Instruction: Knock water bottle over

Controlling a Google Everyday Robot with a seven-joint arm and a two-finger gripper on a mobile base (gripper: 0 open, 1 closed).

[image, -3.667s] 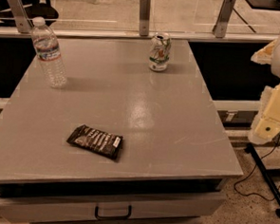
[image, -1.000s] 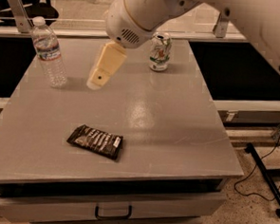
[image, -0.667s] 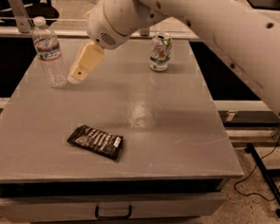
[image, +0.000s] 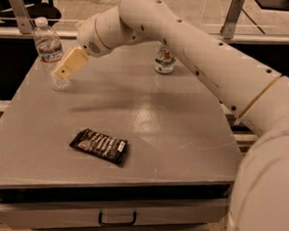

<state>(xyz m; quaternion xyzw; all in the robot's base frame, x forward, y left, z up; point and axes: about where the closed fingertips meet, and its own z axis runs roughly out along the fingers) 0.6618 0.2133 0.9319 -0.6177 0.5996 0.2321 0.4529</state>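
The water bottle (image: 49, 52), clear with a white cap and a red, white and blue label, stands at the far left of the grey table (image: 173, 134). My gripper (image: 60, 72) reaches in from the right on the white arm (image: 188, 46). Its tan fingers (image: 71, 62) are wide open with nothing between them. The tip is against the bottle's right side, just below the label. The bottle is upright.
A white-and-green drink can (image: 164, 60) stands at the back centre, partly behind my arm. A dark snack bar wrapper (image: 99, 145) lies at the front left. Metal posts and a rail run behind the table. A drawer with a handle (image: 116, 218) sits under the front edge.
My arm has swung in from the right across the table toward the left. The gripper has gone from beyond the table's right edge to touching the bottle's side. The bottle has not visibly moved.
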